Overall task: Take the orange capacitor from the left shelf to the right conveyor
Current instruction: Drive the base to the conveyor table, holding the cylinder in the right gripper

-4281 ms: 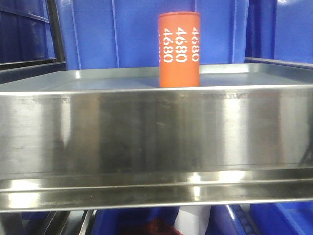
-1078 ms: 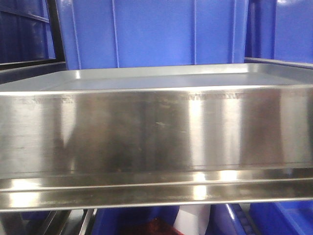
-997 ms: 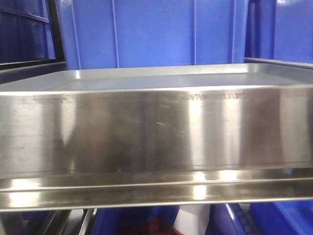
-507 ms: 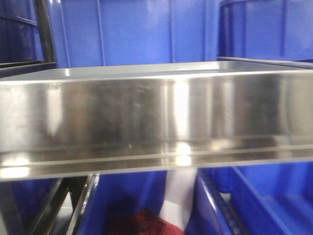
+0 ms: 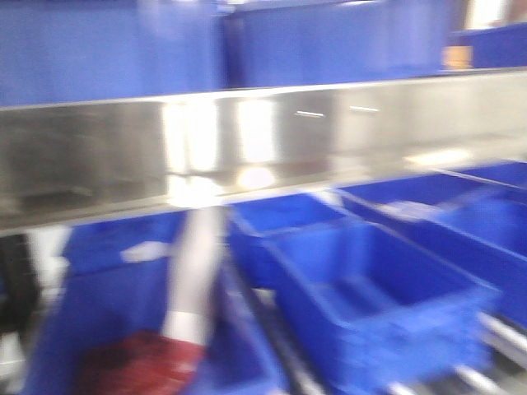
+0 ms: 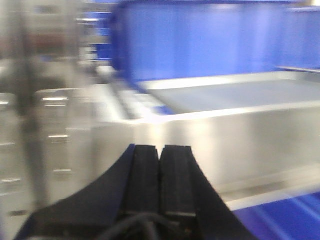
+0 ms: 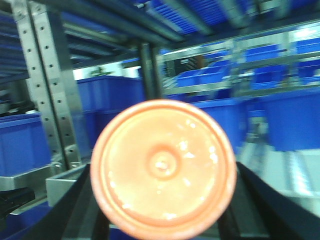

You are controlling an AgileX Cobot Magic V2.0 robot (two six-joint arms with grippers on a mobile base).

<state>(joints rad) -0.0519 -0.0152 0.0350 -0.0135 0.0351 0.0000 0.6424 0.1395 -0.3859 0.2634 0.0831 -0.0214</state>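
- The orange capacitor [image 7: 163, 167] sits between the dark fingers of my right gripper [image 7: 167, 210], which is clamped on its sides; its flat lid fills the right wrist view, so I cannot see how deep the hold goes, and a shallow pinch on a smooth cylinder could let it slip or tilt on the way across
- The perforated metal upright [image 7: 50, 85] stands just off to the left of the capacitor in that view; a wide sweep could knock the part against it and twist it out of the fingers
- The front and left wrist views are smeared, so I judge clearances poorly; the tall front lip of the left shelf [image 5: 263, 144] is near and could catch an arm
- My left gripper [image 6: 160, 165] is closed on nothing, pads pressed together, pointing at the front corner of the shelf; if it drifts forward it hits steel
- The right conveyor shows in no view, and open blue bins [image 5: 370, 304] lie below the shelf's front edge; a release made too soon would drop the capacitor into one
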